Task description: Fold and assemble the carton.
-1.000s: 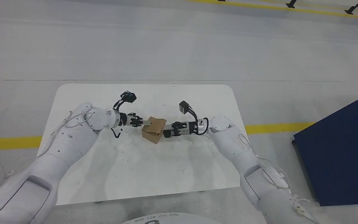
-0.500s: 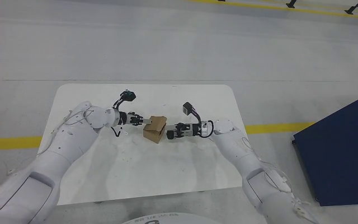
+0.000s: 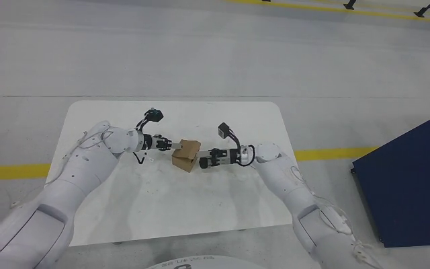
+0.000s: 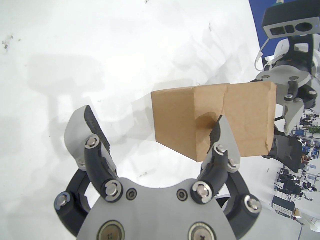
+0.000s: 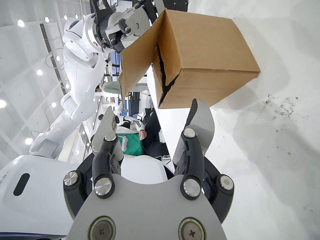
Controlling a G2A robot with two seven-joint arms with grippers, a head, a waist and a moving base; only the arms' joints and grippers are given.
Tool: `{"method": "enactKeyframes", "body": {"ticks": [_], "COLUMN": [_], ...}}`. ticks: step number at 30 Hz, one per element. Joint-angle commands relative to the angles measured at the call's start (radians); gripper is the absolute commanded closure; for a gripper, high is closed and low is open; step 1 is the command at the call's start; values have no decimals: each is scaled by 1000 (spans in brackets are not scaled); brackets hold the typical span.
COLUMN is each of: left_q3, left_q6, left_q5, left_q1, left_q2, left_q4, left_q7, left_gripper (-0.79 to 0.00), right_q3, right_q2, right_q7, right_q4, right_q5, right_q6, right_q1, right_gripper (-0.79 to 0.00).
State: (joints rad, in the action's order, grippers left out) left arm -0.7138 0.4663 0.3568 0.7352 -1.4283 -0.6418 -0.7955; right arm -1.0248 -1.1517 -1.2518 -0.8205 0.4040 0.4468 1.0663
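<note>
Where the left jaws stand spread wide, their fingers [image 4: 226, 138] show as pale grey metal shells faced with black ribbed rubber, hinged on black links with bright round screw heads. One fingertip touches a side face of the carton [image 4: 232, 116], and the board is darker and dimpled around that tip. The other finger stands apart from it over the bare bench [image 3: 235, 202].

The carton is plain brown corrugated cardboard, a squat box with sharp folded corners and one crease running down its side. It sits on the bench near the middle, between the two arms. At its end toward the right arm the closing flaps meet in a ragged dark slit. One long flap [image 5: 135, 58] stands swung outward, its free edge frayed.

The right jaws are likewise spread apart and grip nothing. One right finger [image 5: 200, 118], of the same grey metal with a ribbed black pad, has its tip just beside the carton's end edge; whether it touches I cannot tell.

The bench top is matt white with rounded corners, scuffed with small dark specks. Beyond it lies a smooth grey floor [image 3: 201, 54] crossed by a yellow line [image 3: 336, 153], with a dark blue block [image 3: 403, 181] on the robot's right.
</note>
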Motion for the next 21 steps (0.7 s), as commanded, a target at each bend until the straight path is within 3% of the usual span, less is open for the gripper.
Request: {"method": "enactKeyframes", "body": {"ticks": [1,7,21], "left_q3": [0,-1,3], "left_q6": [2,8,11], "left_q5": [0,-2,8], "left_q1": [-1,-5,-10], "left_q2": [-1,-5,-14], "left_q4": [4,14,30], "left_q7": [0,-2,0], "left_gripper": [-785,-785,-785], "right_q3": [7,27,61], "right_q2": [-2,-8,-22], "right_q7": [19,48,64], "right_q4": [1,2,29], "right_q5": [-15,-40,-60], "right_q6": [-23,-57,-93], "right_q1": [-5,-13,-38], "right_gripper": [-416,-363,-379]}}
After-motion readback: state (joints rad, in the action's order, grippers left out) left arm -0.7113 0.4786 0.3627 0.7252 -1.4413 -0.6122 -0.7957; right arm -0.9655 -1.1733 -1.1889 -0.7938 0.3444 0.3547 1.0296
